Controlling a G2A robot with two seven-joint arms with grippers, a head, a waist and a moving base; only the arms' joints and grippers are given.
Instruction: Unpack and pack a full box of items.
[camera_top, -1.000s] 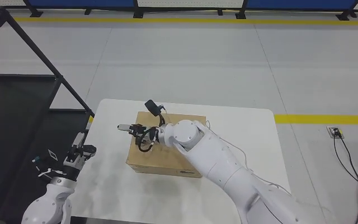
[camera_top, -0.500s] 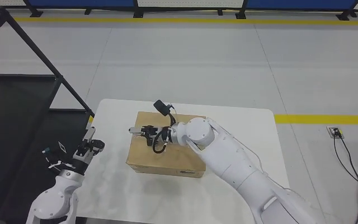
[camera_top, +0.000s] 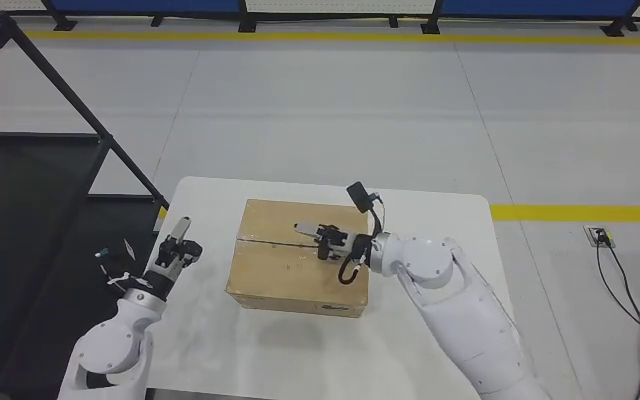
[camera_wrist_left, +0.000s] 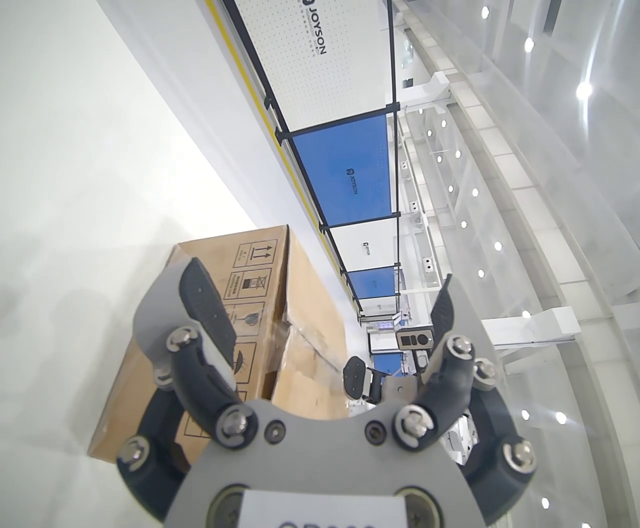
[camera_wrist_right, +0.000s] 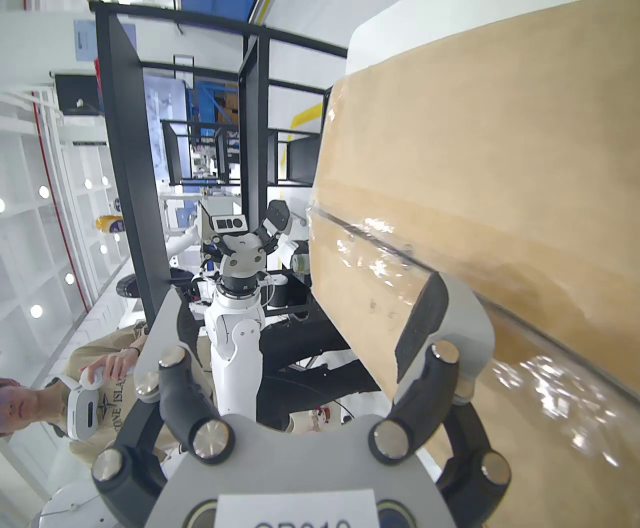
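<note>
Your right pincer (camera_top: 309, 229) is hanging spread, the box (camera_top: 285, 275) just beneath it. Your left pincer (camera_top: 182, 232) is hanging spread too, the box ahead of it.

One cardboard box (camera_top: 275, 268): brown, closed, top flaps meeting at a seam (camera_top: 265, 241) sealed with clear tape; black handling symbols (camera_wrist_left: 247, 285) on one side. Stands flat on the white tabletop (camera_top: 440, 250), nearer its far edge, slightly skewed.
</note>
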